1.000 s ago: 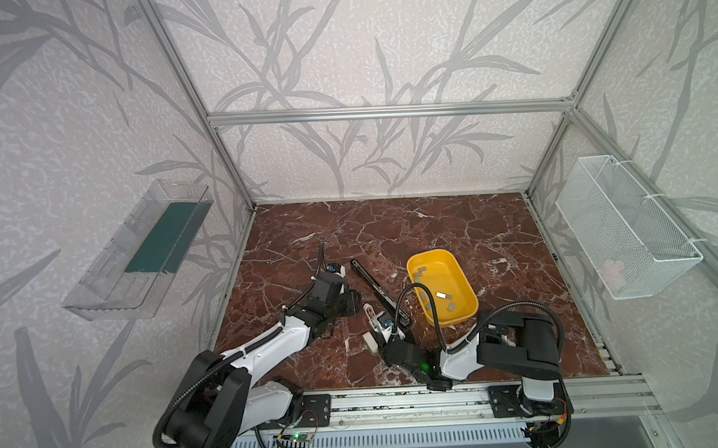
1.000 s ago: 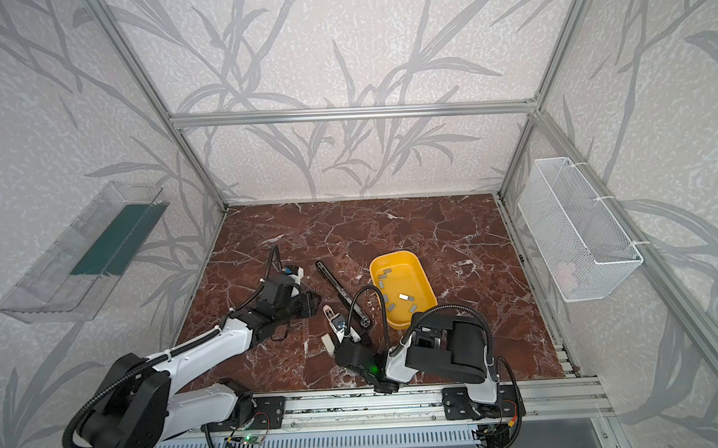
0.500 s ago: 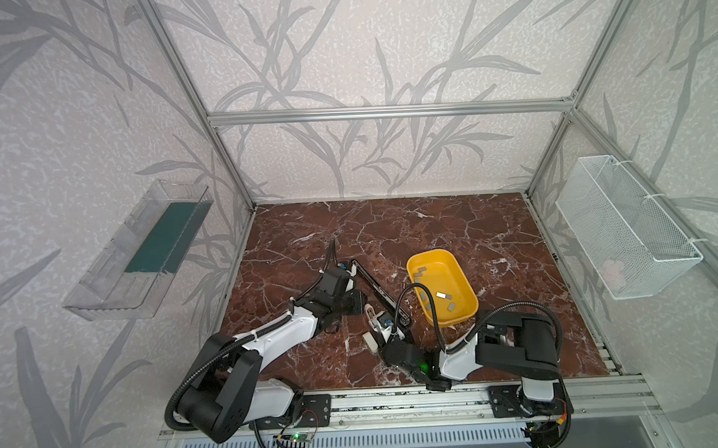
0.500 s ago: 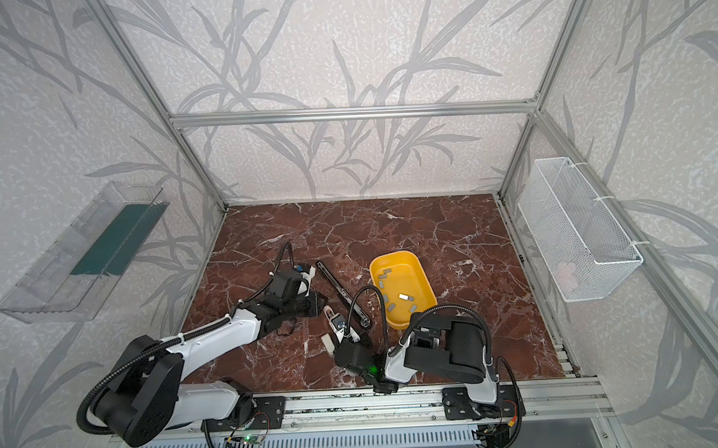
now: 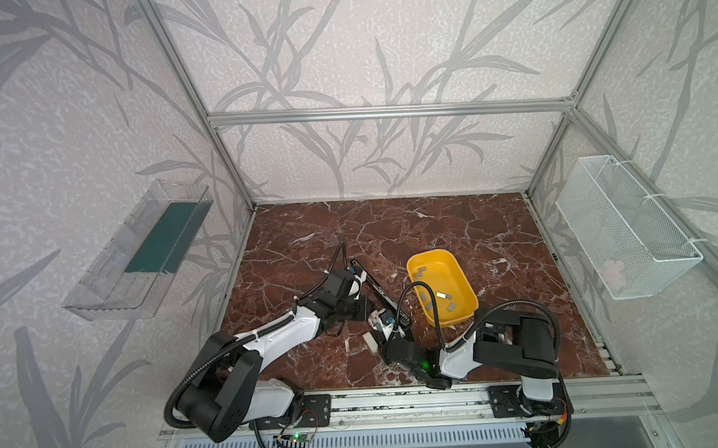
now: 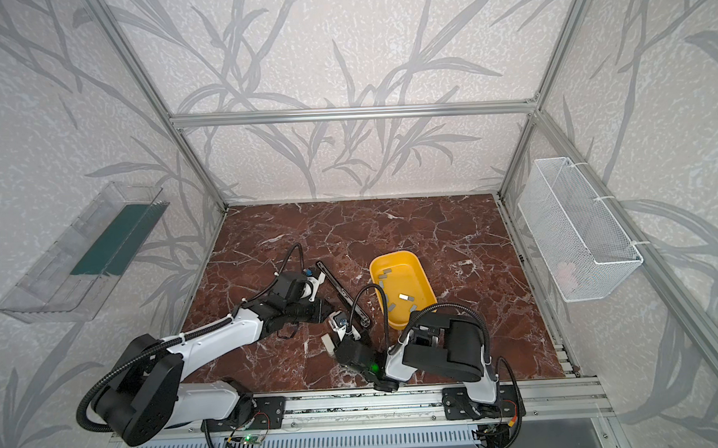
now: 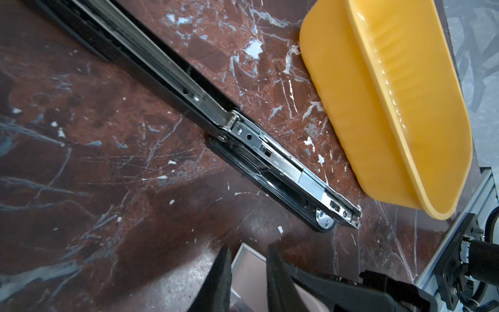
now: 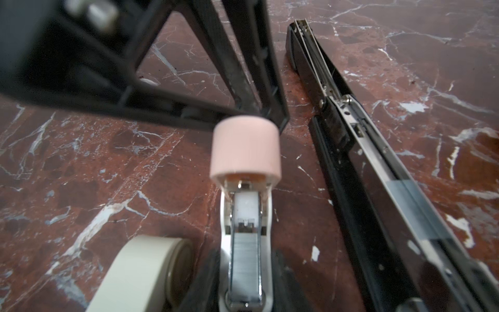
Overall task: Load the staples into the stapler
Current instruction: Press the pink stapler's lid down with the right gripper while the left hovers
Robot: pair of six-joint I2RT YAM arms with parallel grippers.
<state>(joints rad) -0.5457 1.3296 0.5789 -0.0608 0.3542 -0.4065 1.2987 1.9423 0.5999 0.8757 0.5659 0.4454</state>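
My right gripper (image 8: 245, 272) is shut on the white base of a mini stapler (image 5: 381, 319) (image 6: 339, 317), which lies open with a strip of staples (image 8: 244, 251) in its channel. Its pink lid (image 8: 245, 147) stands up at the far end. My left gripper (image 7: 249, 250) (image 5: 367, 310) is part open at that lid (image 7: 251, 272). A long black stapler (image 5: 379, 288) (image 7: 189, 97) lies opened flat beside them, a grey strip (image 7: 310, 179) in its channel. More staples (image 5: 443, 295) (image 6: 405, 296) lie loose in the yellow tray (image 5: 433, 253).
A cream mini stapler (image 8: 143, 270) (image 5: 370, 342) lies just beside my right gripper. The yellow tray (image 7: 351, 108) sits close to the black stapler's tip. A clear shelf (image 5: 142, 251) hangs on the left wall, a wire basket (image 5: 624, 230) on the right. The front rail (image 5: 398, 402) is near.
My left gripper has moved right and toward the front, from beside the black stapler to the mini stapler's lid, and its jaws have partly closed. The right arm has not moved.
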